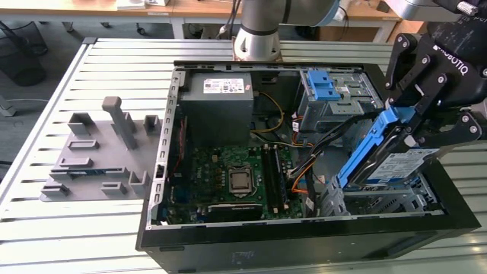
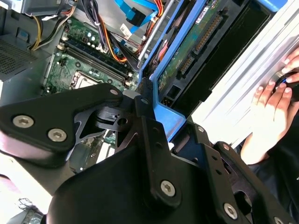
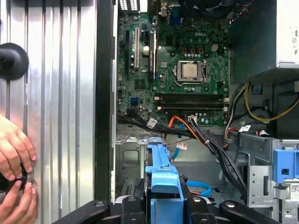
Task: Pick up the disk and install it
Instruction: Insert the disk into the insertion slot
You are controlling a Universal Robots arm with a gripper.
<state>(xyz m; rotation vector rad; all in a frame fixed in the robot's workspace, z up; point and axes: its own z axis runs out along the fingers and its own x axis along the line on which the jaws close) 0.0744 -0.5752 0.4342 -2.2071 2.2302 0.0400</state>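
Toward the exterior view's left, a grey plastic fixture block [image 1: 99, 154] lies near the slatted metal surface [image 1: 45, 217] edge. At centre stands an open black computer case [image 1: 304, 245], with a green motherboard [image 1: 228, 177] and a black cable bundle [image 1: 335, 134] inside. At the case's corner nearest the exterior view's right, the black end effector [image 1: 422, 123] pinches the flat silver blue-framed disk [image 1: 396, 168], which is tilted above the grey metal drive cage [image 1: 380, 201] with the cables just beside it.

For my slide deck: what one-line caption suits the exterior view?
The gripper holds the disk, tilted, over the open computer case, at the exterior view's right.

The arm [image 1: 255, 34] arches over — wrist pointing down; jaws clamped on the disk [image 1: 400, 165].
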